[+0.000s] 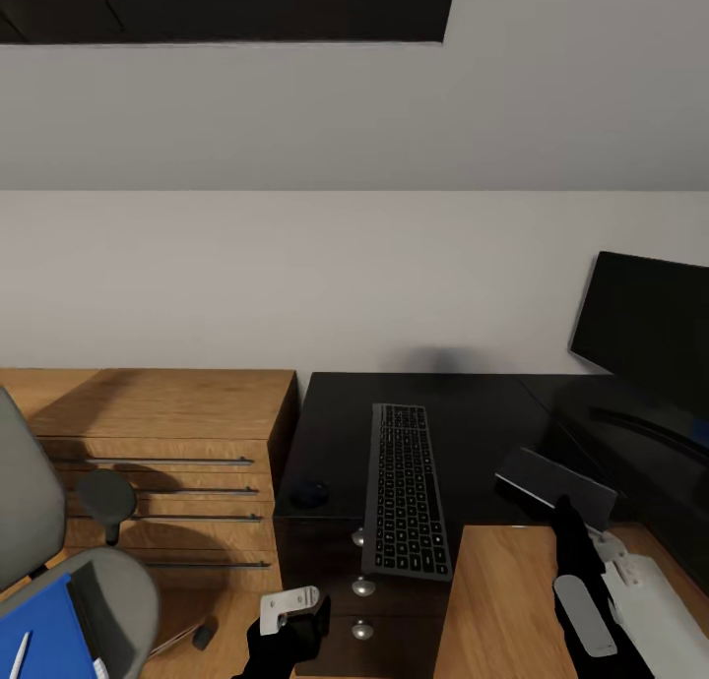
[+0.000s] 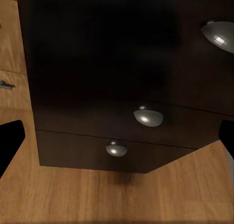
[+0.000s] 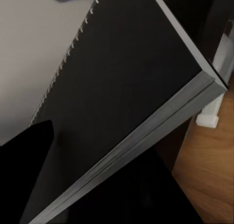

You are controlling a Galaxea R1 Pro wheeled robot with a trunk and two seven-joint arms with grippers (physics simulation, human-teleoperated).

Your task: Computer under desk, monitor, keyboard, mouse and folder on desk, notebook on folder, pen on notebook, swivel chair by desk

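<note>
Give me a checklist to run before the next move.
1. Left gripper free: ok, fingers wide apart in front of the drawer knobs.
2. Right gripper holding the notebook: ok, apparently.
3. Keyboard on the desk: ok, though its near end overhangs the front edge.
4. Mouse beside the keyboard: ok.
5. Folder on the desk: not ok, it lies on the swivel chair.
6. Pen on the notebook: not ok, it lies on the folder.

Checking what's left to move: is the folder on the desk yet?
No. The folder lies on the chair seat.
</note>
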